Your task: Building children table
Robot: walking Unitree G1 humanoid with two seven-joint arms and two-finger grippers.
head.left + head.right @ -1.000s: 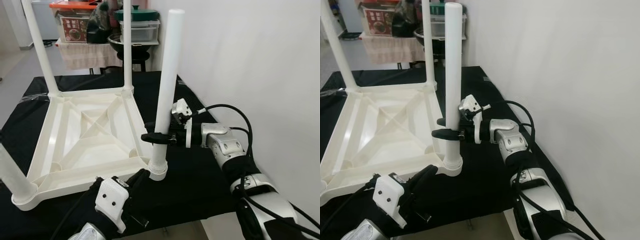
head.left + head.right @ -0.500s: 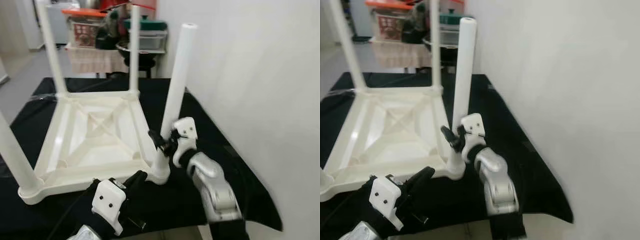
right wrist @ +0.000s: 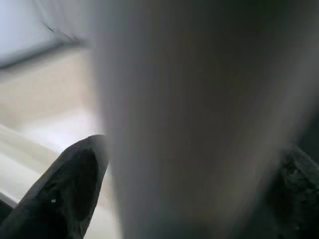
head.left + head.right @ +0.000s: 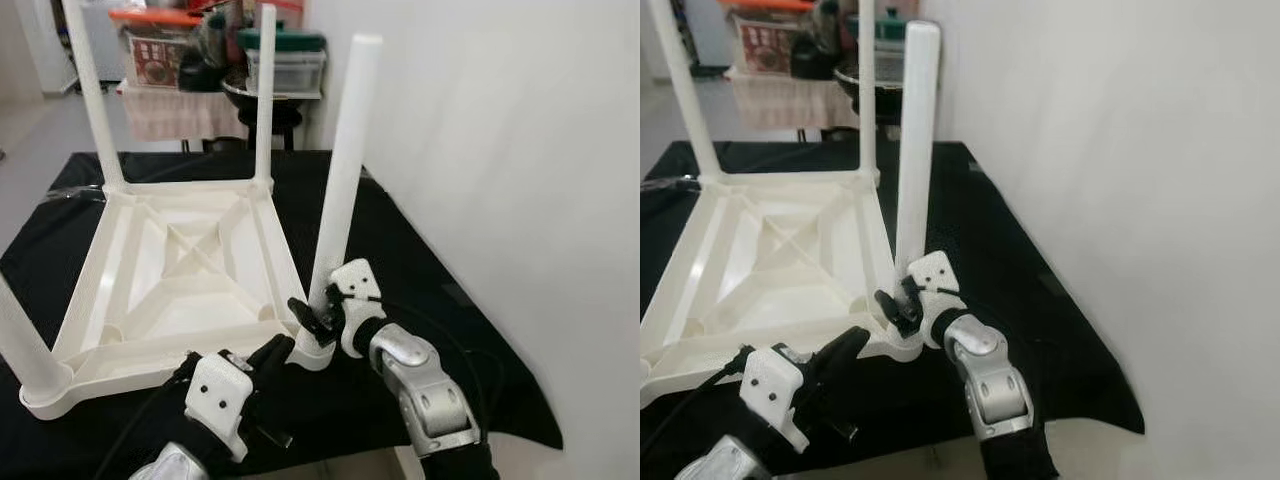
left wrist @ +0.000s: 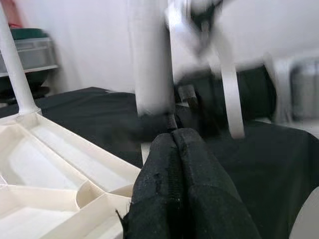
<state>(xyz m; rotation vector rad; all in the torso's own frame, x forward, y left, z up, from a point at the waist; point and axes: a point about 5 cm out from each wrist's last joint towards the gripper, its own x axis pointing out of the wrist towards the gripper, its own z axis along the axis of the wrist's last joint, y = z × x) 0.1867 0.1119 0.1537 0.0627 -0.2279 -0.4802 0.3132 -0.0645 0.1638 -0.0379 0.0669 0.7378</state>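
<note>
Four legs up on the white table, which lies upside down on the black-draped counter. Near-right leg sits in its corner socket and tilts slightly toward the wall.

Right gripper is at the very foot of that leg, one finger on either side, clamped round it; your right wrist view is mostly blurred white leg with a black finger at each edge. Left gripper hovers above the counter just before the same corner, fingers pressed together, holding nothing; tips touch or nearly touch the socket rim.

Clutter behind the counter: orange-lidded bin, green-lidded container, dark stool. Nothing between you and the leg.

Versus a second ago: right gripper was mid-leg with the arm reaching in flat from the right; now it's down at the socket, elbow tucked below. Left gripper hasn't moved much.
</note>
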